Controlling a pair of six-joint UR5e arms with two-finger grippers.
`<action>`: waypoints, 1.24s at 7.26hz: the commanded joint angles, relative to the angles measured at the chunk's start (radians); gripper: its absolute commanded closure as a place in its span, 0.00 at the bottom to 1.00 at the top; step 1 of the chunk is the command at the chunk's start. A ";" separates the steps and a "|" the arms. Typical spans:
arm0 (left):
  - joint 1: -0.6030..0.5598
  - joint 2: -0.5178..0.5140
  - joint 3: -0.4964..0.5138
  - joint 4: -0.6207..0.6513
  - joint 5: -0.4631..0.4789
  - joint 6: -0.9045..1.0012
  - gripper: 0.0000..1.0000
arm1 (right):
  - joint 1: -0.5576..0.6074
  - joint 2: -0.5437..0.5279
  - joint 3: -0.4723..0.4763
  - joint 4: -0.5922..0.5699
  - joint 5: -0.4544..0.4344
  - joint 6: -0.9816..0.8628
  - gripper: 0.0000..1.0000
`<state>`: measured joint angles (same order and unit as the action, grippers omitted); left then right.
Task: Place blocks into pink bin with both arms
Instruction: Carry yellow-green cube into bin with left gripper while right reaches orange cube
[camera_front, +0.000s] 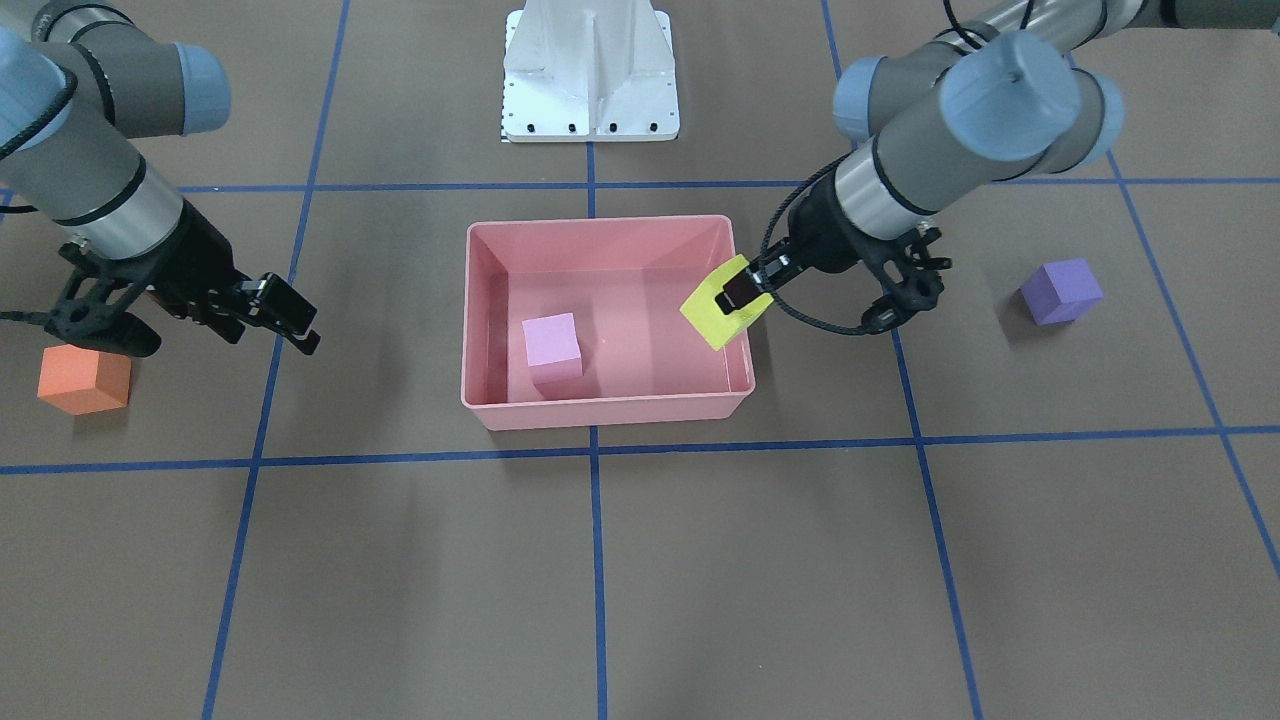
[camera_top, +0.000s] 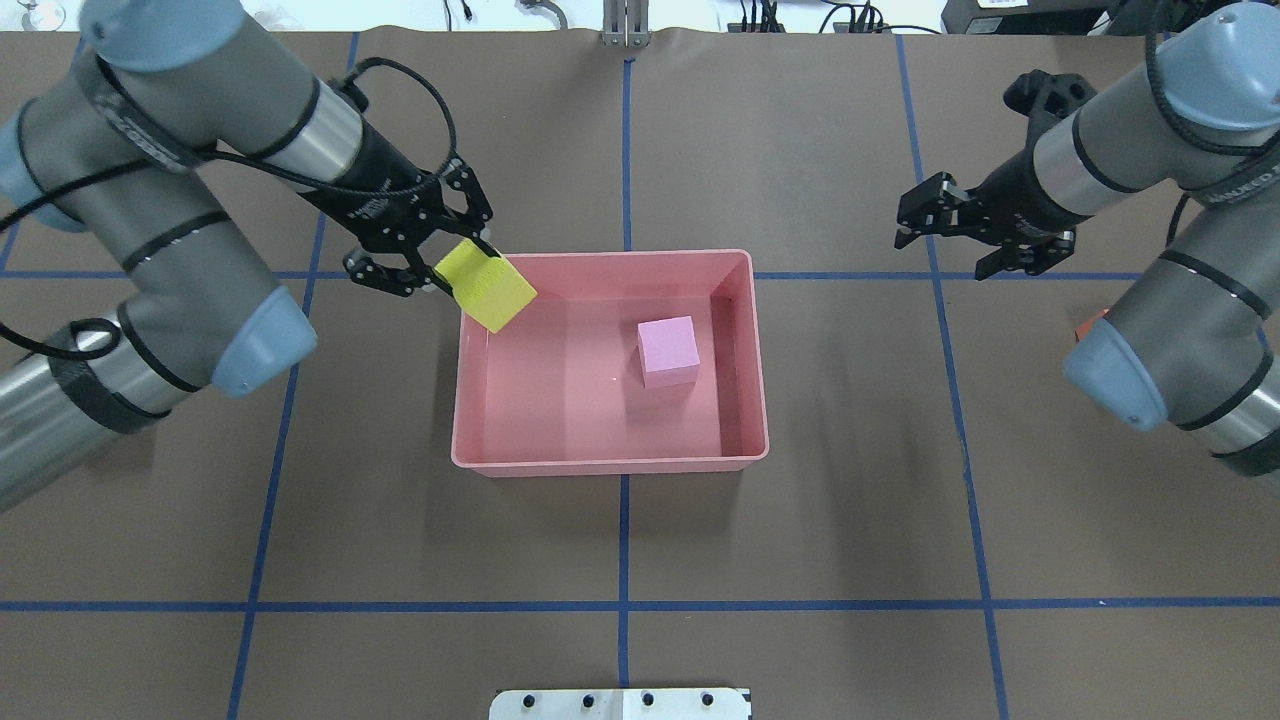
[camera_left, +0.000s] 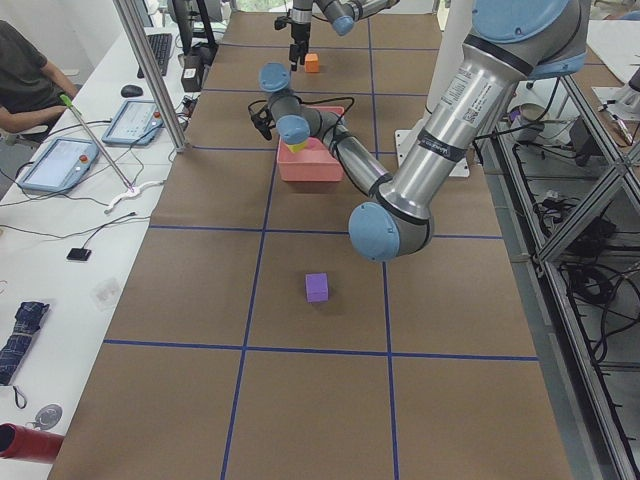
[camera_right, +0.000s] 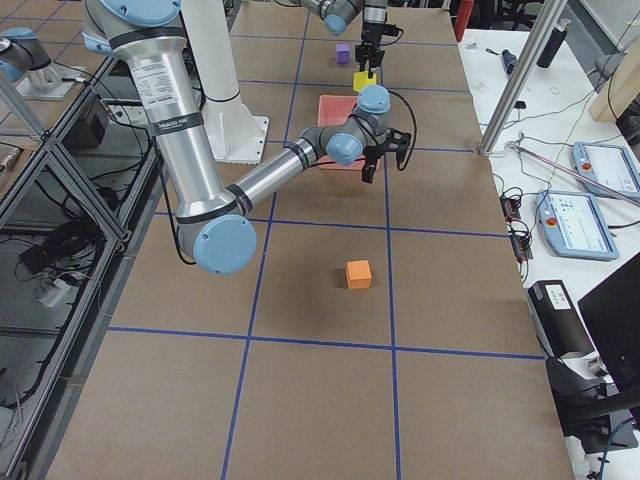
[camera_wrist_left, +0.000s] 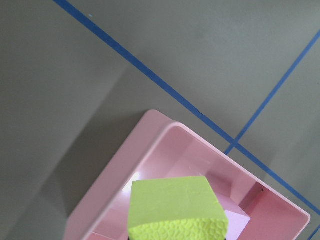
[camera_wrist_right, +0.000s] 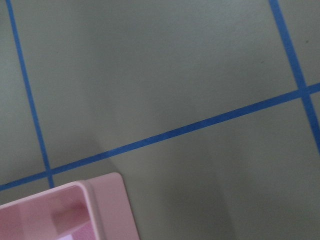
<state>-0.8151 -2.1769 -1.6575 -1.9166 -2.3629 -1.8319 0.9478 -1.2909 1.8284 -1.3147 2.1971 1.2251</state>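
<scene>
L arm reaches in w/ its L fingers clamped on the yellow-green cube, 1 finger on each of 2 opposite faces. Cube is tilted, 1 edge down, and held in the air above the pink bin, over the bin's corner on the robot's L, far side. It's clear of the rim. L wrist cam looks past the cube's textured face into that corner of the bin.

Light pink cube sits flat on the bin floor, nearer the bin's R wall, not touching any wall.

R arm is off to the bin's R side. R fingers are spread apart w/ nothing between them, above the desk, well apart from the bin. R wrist cam shows only blue tape lines & 1 bin corner.

Orange cube rests on the desk on the robot's R, just beside the R wrist in the front view, on the side away from the bin. In the overhead view it's mostly hidden behind the R arm.

Purple cube rests on the desk on the robot's L, well apart from the bin, beyond the L arm's wrist.

2 cubes on the desk, 1 in the bin, 1 held.
</scene>
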 joint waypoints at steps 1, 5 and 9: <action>0.111 -0.035 0.042 0.030 0.108 -0.007 0.93 | 0.078 -0.108 -0.001 0.000 0.001 -0.183 0.01; 0.163 -0.037 0.056 0.033 0.172 -0.007 0.65 | 0.109 -0.243 -0.011 0.000 -0.010 -0.410 0.01; 0.169 -0.035 0.058 0.034 0.178 -0.006 0.38 | 0.106 -0.252 -0.075 0.000 -0.014 -0.616 0.01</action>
<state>-0.6462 -2.2120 -1.6001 -1.8827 -2.1862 -1.8378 1.0548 -1.5428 1.7729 -1.3143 2.1828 0.6810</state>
